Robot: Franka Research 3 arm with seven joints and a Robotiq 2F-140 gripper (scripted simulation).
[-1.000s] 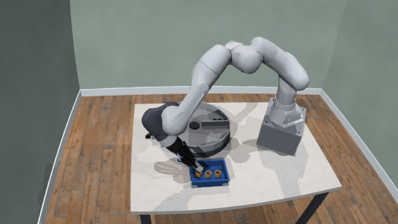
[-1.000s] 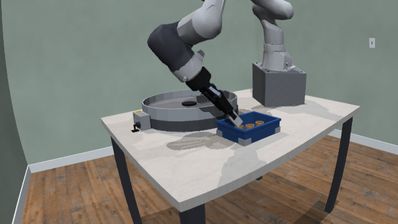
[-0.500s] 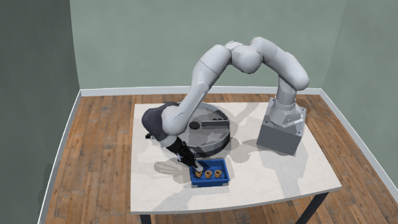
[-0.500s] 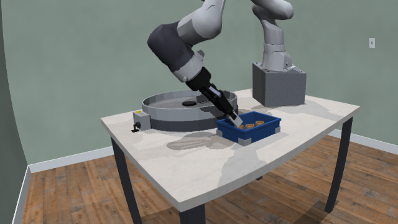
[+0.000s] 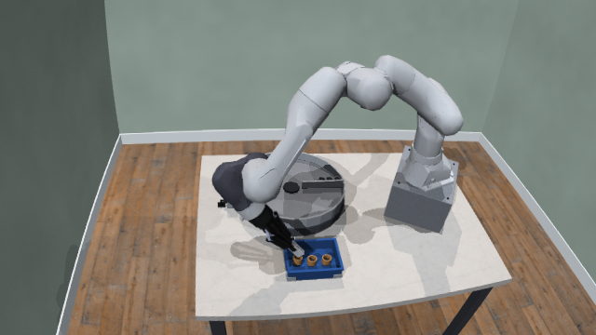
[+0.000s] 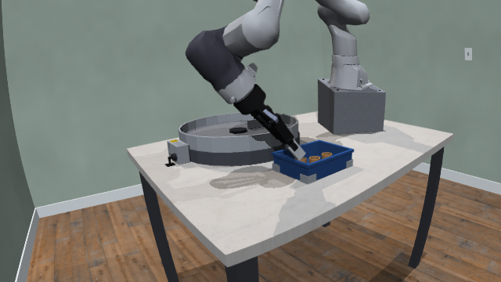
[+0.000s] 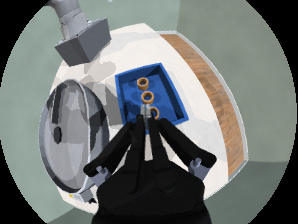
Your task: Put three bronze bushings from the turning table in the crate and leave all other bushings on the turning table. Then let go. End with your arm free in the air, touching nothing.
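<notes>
The blue crate (image 5: pixel 314 267) sits on the table in front of the grey turning table (image 5: pixel 307 193). Two bronze bushings (image 5: pixel 312 261) (image 5: pixel 327 259) stand in the crate's middle and right. My gripper (image 5: pixel 296 252) reaches down into the crate's left end, shut on the wall of a third bronze bushing (image 5: pixel 297 261), which is low in the crate. In the wrist view the three bushings (image 7: pixel 148 96) line up in the crate (image 7: pixel 148 92), the nearest one (image 7: pixel 152 112) at my fingertips (image 7: pixel 149 117). Dark bushings (image 5: pixel 328 178) lie on the turning table beside a dark bar.
A black disc (image 5: pixel 291 187) marks the turning table's centre. A small control box (image 6: pixel 178 153) sits at the turning table's left side. The grey robot base block (image 5: pixel 421 195) stands at the back right of the table.
</notes>
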